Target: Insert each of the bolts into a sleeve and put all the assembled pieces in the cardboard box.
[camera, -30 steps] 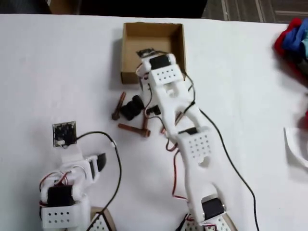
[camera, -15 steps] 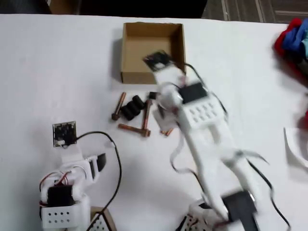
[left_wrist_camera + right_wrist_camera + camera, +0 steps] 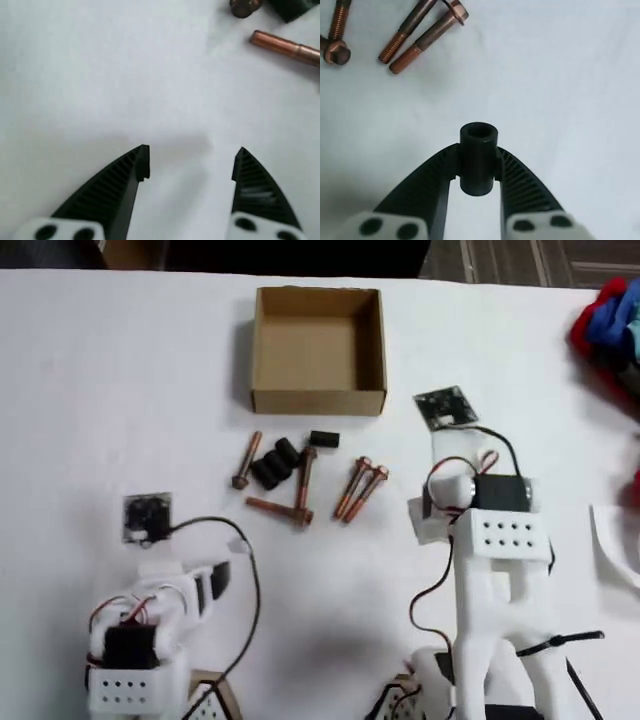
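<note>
Black sleeve point(image 3: 478, 167) is clamped btw the fingertips of the right gripper point(image 3: 478, 151), held above bare white table point(image 3: 120, 370), off to the side of the parts pile & nearer the arm's base than the cardboard box point(image 3: 318, 400). Long axis runs approx in line w/ the fingers. The open end pokes out past the tips, tilted enough toward the wrist cam that the bore shows.

Risks as I see them:
- The grip is right at the tips & only on part of the barrel, so a push from a bolt going in could pivot the sleeve or squeeze it out
- The bore is narrow, so any misalignment btw bolt shank & sleeve axis prob jams at the rim or knocks it askew
- The closest two bolts point(image 3: 360, 488) lie side by side, nearly touching, so a grab there could take both or flick one away

Three more bolts point(image 3: 275, 507) sit w/ the loose sleeves point(image 3: 275, 462) in a crossed heap just in front of the box, awkward to pick cleanly. Box interior looks empty from the high view, so no assembled piece is in yet.

Left gripper point(image 3: 190, 164) hangs w/ jaws spread wide, nothing in them, over bare table. It's well short of the pile, w/ a bolt head & a shank at the far edge of its view
</note>
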{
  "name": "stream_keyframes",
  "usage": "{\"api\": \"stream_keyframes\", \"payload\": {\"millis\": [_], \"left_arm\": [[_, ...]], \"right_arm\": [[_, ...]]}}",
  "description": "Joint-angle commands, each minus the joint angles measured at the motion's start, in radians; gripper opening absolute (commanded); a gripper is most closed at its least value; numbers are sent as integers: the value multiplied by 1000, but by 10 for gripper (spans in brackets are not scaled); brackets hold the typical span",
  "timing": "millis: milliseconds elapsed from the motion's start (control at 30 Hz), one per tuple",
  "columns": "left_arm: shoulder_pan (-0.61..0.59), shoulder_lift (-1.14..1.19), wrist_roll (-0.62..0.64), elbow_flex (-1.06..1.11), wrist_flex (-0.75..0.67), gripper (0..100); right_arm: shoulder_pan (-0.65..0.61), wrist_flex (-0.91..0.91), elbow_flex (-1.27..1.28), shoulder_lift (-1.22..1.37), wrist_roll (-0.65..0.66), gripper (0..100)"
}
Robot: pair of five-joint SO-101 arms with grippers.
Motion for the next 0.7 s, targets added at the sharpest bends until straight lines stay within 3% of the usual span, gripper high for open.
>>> {"api": "stream_keyframes", "payload": {"millis": [0,133,333,433,533,667], "left_arm": [[121,-14,2,21,-18,286],[219,-14,0,21,-18,286],[184,-14,-11,21,-92,286],[64,-14,-232,18,-158,286],[-137,-15,-456,-15,-261,286],[-445,-15,-488,-71,-423,285]], "right_arm": [[28,-13,-6,-42,6,20],[25,-53,-6,-44,6,21],[25,-94,21,-39,5,22],[27,-99,44,-39,6,21],[24,-153,75,-39,6,21],[27,-246,137,-39,3,21]]}}
